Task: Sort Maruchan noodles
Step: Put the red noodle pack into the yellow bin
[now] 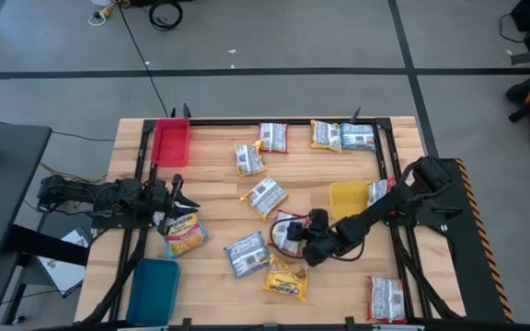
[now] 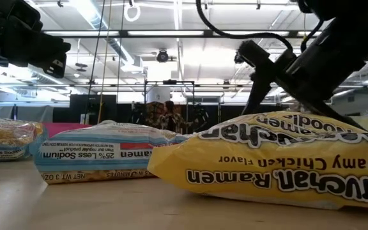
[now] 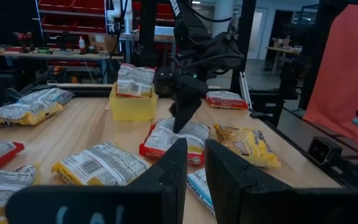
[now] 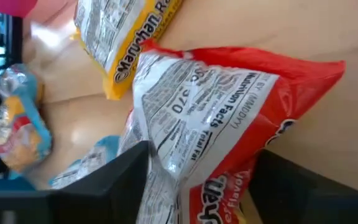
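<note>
Several Maruchan noodles packets lie flat on the wooden table [image 1: 219, 184]. My right gripper [image 1: 300, 241] slants down over a red-edged packet [image 1: 285, 228] near the table's middle. Its two fingers stand apart, one on each side of that packet [image 4: 229, 99], which lies on the table. The left wrist view shows the same gripper [image 3: 180, 121] above the red packet [image 3: 173, 140]. My left gripper [image 1: 180, 195] waits level at the table's left side, its fingers [image 3: 196, 165] nearly together with nothing between them. My right gripper has its fingers on either side of the red-edged packet's end [image 4: 166, 155], coming from above and from the table's right at a slant. One finger [image 4: 126, 171] lies right against the packet's edge. I cannot tell whether it touches. The packet lies on the table.
A yellow tray [image 1: 343, 207] with one packet [image 1: 378, 191] in it stands just right of the gripper. A red tray [image 1: 171, 142] is at the far left, a blue tray [image 1: 153, 287] at the near left. Yellow packets [image 1: 285, 276] [image 1: 265, 196] and a blue one [image 1: 247, 253] lie close by.
</note>
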You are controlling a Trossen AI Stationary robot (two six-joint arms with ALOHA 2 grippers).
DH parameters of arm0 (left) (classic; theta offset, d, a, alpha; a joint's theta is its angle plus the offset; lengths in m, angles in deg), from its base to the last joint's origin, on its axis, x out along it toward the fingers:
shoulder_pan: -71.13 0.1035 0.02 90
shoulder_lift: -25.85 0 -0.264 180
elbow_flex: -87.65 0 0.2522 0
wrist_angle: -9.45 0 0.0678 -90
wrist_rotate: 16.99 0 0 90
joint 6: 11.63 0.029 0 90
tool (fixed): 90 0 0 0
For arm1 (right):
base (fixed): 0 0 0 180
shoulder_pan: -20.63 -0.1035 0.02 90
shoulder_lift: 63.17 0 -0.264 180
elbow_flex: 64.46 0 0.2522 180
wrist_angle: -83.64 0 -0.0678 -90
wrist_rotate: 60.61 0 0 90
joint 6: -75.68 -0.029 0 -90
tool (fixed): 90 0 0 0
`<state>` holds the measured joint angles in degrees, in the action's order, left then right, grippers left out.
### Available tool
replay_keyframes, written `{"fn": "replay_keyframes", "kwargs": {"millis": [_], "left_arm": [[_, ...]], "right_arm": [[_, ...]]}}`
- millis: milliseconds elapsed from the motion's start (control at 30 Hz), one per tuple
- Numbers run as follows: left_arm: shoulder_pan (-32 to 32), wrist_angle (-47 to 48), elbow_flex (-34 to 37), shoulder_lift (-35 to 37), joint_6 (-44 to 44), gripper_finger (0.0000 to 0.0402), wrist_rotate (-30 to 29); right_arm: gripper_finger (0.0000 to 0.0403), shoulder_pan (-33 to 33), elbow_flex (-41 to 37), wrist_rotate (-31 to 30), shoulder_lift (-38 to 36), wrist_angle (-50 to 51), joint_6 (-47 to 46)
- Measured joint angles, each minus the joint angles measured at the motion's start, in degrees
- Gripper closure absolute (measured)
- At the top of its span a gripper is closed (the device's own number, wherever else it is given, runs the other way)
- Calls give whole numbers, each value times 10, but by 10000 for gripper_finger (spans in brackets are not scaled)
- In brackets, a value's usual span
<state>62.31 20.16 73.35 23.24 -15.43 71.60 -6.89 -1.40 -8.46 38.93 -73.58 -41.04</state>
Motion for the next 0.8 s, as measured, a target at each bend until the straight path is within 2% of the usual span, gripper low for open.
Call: {"fn": "replay_keyframes", "kwargs": {"millis": [100, 267, 367, 400, 467, 633, 700, 800], "left_arm": [[0, 0, 0, 0, 0, 340, 0], [0, 0, 0, 0, 0, 340, 0], [0, 0, 0, 0, 0, 340, 0], [0, 0, 0, 0, 0, 340, 0], [0, 0, 0, 0, 0, 340, 0], [0, -1, 0, 0, 0, 340, 0], [0, -1, 0, 0, 0, 340, 0], [0, -1, 0, 0, 0, 340, 0]], "right_arm": [[217, 8, 0, 0, 0, -6, 58], [323, 19, 26, 5, -7, 1, 232], [382, 35, 72, 33, -24, 45, 345], [389, 42, 95, 43, -31, 76, 377], [388, 58, 157, 64, -43, 178, 414], [384, 97, 316, 116, -41, 538, 441], [390, 109, 352, 132, -41, 661, 422], [391, 119, 365, 145, -41, 813, 386]]}}
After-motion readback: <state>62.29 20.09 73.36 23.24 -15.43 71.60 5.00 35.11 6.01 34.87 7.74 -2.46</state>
